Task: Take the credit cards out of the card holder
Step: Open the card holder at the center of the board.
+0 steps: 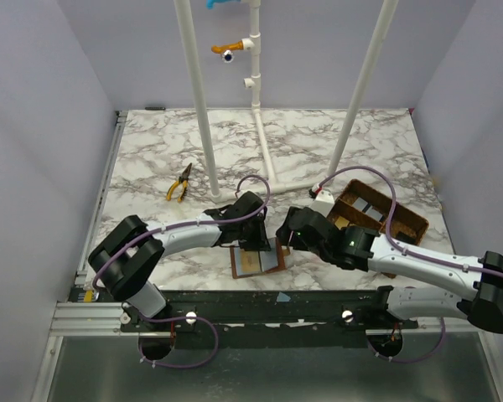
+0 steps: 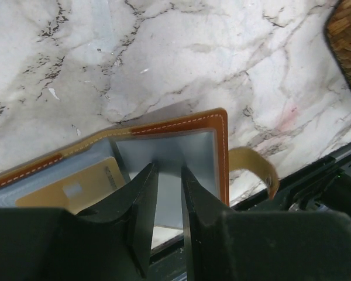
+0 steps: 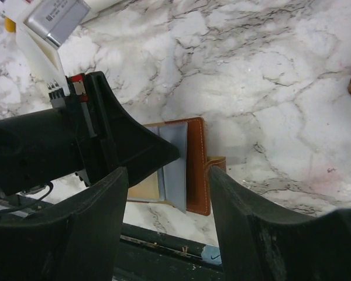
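My left end effector (image 2: 169,172) is squeezed down to a narrow slit over the card holder (image 2: 219,158), which lies open at the near edge of the bench (image 2: 193,58). Its tips sit at the blue-grey pocket of the right half, and I can't tell if it's biting the plastic or just pressing. My right end effector (image 3: 167,171) hangs wide open and empty just above the card holder's right edge. The yellowish credit card (image 2: 76,187) in the left half looks light, stiff and slick inside a floppy pocket, so I'd pin the leather and pinch whatever card edge pokes out.
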